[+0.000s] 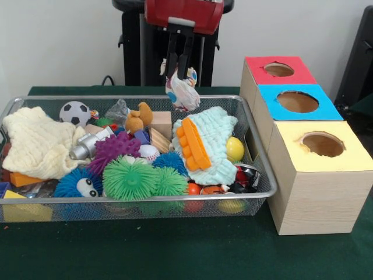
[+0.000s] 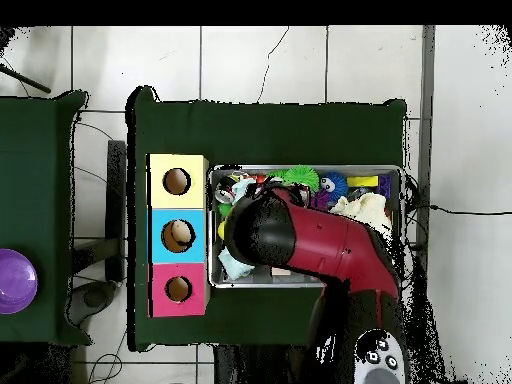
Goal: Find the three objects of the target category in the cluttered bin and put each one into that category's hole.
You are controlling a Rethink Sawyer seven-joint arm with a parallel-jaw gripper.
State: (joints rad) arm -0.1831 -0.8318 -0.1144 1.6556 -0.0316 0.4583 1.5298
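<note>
From my front camera I start at the left of the wire bin, where a cream knitted cloth is heaped against the wall, with a small soccer ball just behind it. Moving right, I see a blue spiky ball with googly eyes, a purple spiky ball, and two green spiky balls pressed together at the near wall. Behind those sits a tan plush toy beside a wooden block. Further right, a pale blue knitted cloth lies over the clutter with an orange toothed block resting on it, and a yellow ball is just beside its right edge. Above the far rim of the bin, the gripper hangs with its black fingers closed on a small white patterned cloth toy, which dangles clear of the bin's contents. To the right of the bin stands a row of three wooden boxes, touching one another: the yellow-topped box nearest, the blue-topped box in the middle, and the red-topped box farthest, each with one round hole. In the overhead camera the red arm covers most of the bin.
</note>
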